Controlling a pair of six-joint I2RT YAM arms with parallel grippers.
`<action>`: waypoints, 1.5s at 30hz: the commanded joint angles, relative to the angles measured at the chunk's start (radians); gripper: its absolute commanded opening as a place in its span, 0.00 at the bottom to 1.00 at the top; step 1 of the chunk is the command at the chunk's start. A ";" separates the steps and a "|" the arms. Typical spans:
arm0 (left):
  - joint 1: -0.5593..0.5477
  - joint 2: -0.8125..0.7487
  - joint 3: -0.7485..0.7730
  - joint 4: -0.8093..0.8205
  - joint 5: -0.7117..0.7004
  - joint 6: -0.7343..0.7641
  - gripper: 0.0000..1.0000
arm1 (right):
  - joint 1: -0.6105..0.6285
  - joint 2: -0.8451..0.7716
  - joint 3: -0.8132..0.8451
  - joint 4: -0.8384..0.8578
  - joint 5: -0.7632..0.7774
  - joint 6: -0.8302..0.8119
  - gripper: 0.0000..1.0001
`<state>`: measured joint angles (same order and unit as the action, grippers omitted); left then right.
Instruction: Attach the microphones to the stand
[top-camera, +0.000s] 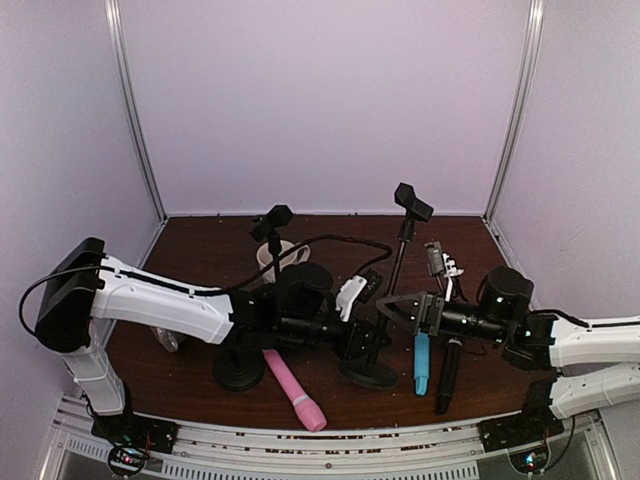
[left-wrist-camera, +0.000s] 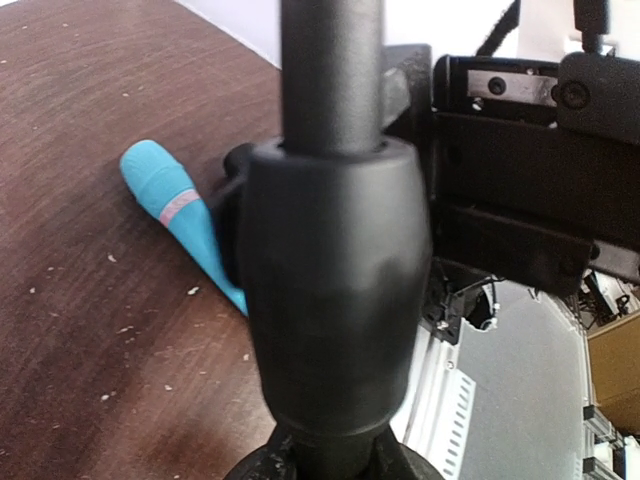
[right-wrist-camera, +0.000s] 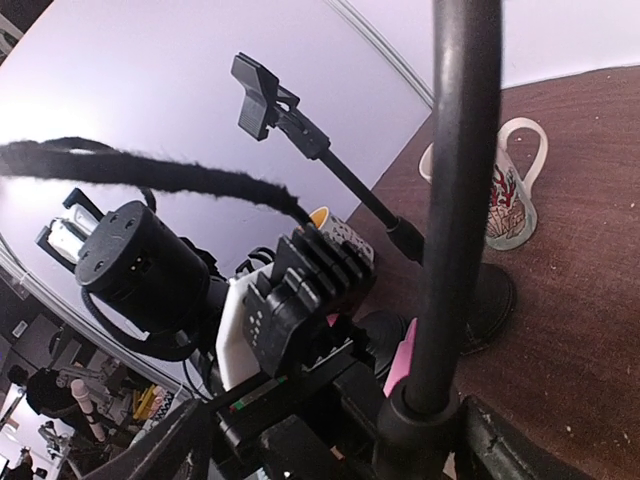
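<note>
Reference for all positions: right stand. It has a round black base held up off the counter, a thin pole and an empty clip on top. Judged bottom-heavy, but easy to tip if pushed high up.

The left pincer is together low on this pole, apparently clamped there to brace it. The left wrist view is filled by the pole's thick collar, and the fingertips show at the bottom edge. The right pincer stands apart, one finger either side of the same pole, gripping nothing.

Second unit: left stand, base near the reference base, on its left. Its clip is also empty.

No microphone is mounted; all three lie flat on the counter.
- pink microphone: between the two bases, toward the near edge.
- light blue microphone: just right of the reference base.
- black microphone: beside the blue one, on its side away from the reference.

Handling, as a judgement: light, rigid, smooth barrels. Being round, they will likely roll and may slip in hard fingers. The best hold looks to be mid-barrel, across the long axis, leaving the lower body free to press into a clip. The clip probably needs a firm push, which would explain the bracing.

Room: pale lilac panels on three sides, with metal uprights in the rear corners.

Counter: dark brown wood grain, matte. A mug stands behind and left of the reference, toward the rear wall. Pale specks dot the surface.
</note>
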<state>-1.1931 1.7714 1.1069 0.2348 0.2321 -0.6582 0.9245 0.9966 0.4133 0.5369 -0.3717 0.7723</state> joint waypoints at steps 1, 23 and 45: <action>0.020 -0.012 -0.004 0.091 -0.042 -0.040 0.00 | 0.042 -0.179 -0.022 -0.150 0.012 0.073 0.84; 0.015 -0.064 -0.020 0.103 0.150 0.048 0.00 | 0.000 0.003 0.025 -0.051 0.043 -0.106 0.92; 0.018 -0.066 -0.031 0.036 -0.004 0.028 0.00 | 0.116 -0.271 -0.086 -0.176 0.036 0.050 0.82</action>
<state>-1.2057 1.7355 1.0748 0.2077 0.2977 -0.6231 1.0210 0.8093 0.3454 0.4065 -0.3401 0.7940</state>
